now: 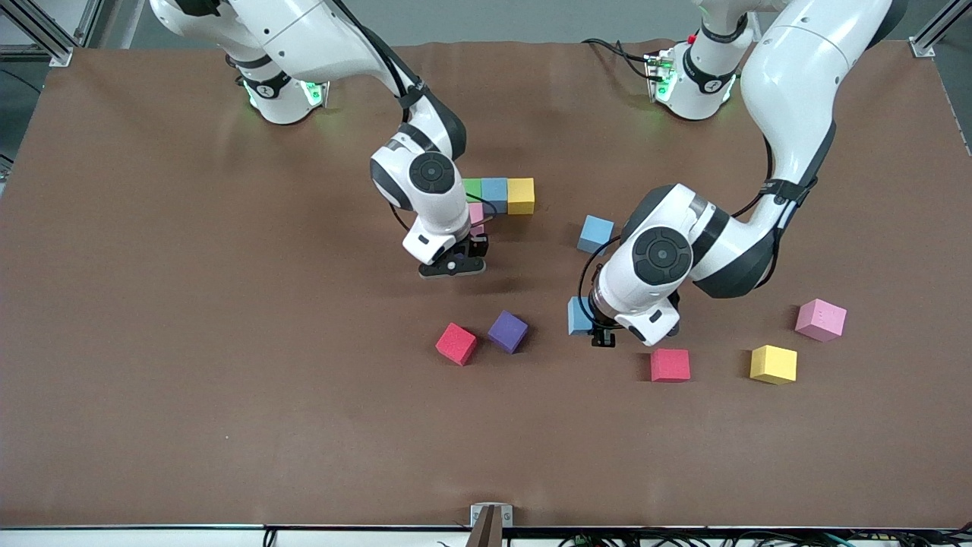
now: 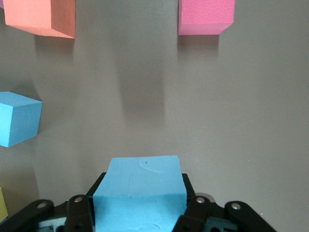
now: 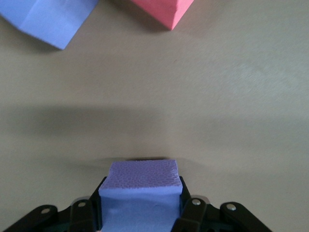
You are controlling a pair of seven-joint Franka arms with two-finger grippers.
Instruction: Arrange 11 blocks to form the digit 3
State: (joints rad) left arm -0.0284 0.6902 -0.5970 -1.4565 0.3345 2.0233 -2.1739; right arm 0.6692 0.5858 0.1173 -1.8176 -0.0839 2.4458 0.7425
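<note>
Left gripper [image 1: 602,339] is clamped on a light blue foam cube [image 2: 139,193], out over the middle of the brown table [image 1: 190,342]. Right gripper [image 1: 454,265] is pinching a purple foam cube [image 3: 140,195], right beside the started row of green [image 1: 472,188], light blue [image 1: 494,191] and yellow [image 1: 521,195] cubes, with a pink cube [image 1: 476,214] tucked under it. Loose red cube [image 1: 456,343] and another purple cube [image 1: 507,331] sit closer to the table's front edge.

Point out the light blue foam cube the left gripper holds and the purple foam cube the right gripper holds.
Light blue foam cube [image 2: 140,193], left wrist view, its top face.
Purple foam cube [image 3: 141,176], right wrist view, its top face.
</note>
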